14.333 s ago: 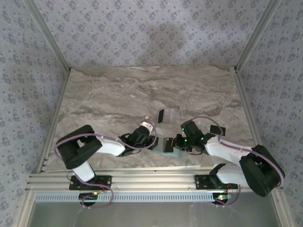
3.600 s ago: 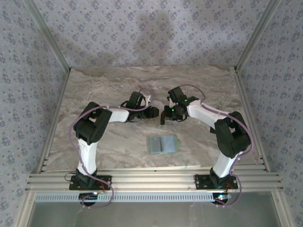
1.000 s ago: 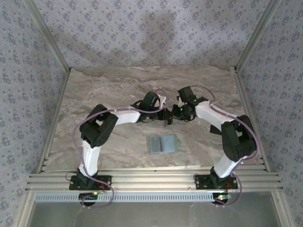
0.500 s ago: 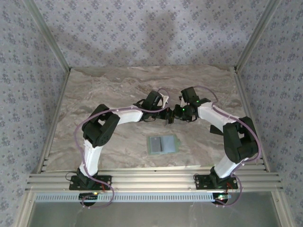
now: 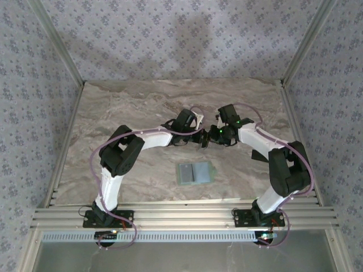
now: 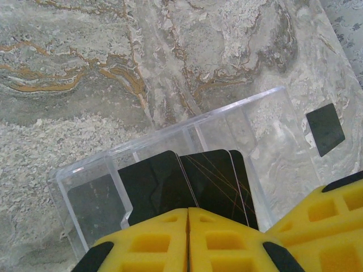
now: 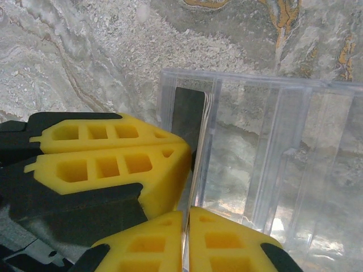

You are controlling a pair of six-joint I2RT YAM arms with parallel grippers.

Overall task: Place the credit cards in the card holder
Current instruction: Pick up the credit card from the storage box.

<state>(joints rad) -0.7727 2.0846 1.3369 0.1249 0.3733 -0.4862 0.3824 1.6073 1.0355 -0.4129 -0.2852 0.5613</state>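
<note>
Credit cards [image 6: 190, 181] still in clear case

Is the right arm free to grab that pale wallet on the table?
Probably not yet: the right tool is shut on the clear case, whose credit cards the left tool is up against. The card holder lies uncovered, so letting go first should do.

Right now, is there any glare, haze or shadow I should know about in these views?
Top view: even light, with a soft shadow on the back wall. Left wrist: sharp; the clear case hazes the marble behind it, and the cards are crisp. Right wrist: bright glare low on the case.
</note>
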